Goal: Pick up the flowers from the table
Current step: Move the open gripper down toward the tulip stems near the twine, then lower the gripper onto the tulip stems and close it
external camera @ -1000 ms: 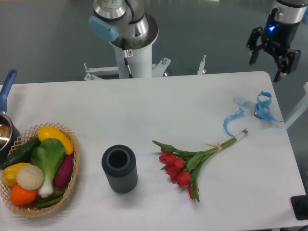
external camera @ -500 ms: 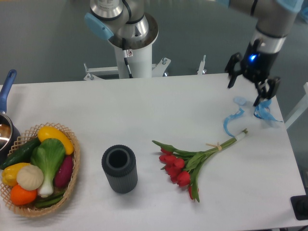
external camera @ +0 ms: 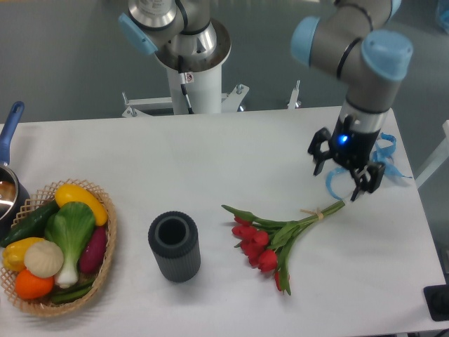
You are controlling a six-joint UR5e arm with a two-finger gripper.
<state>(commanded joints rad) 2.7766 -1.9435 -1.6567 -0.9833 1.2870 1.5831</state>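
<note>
You have the flowers (external camera: 270, 239) lying flat on the smooth, matte white counter (external camera: 231, 151): a small bunch of red tulips with glossy green leaves, their thin green stems running up and right to a tie of pale string near the cut ends. The black end effector (external camera: 340, 177) hangs well above the counter, near those stem ends with its two fingers spread apart and nothing between them; a blue light glows on its wrist. Behind it, partly hidden, lies a curly blue ribbon (external camera: 384, 151).

Left of the tulips stands a dark, ribbed cylindrical vase (external camera: 174, 246), upright and open at the top. At the left edge sits a woven wicker basket (external camera: 105, 263) filled with plastic-looking vegetables, and beside it a pot with a blue handle (external camera: 8, 130).

Compared with a second ago, the end effector has come down from the counter's far right corner and leftward, toward the tied stems. The bunch, the vase and the basket have not shifted.
</note>
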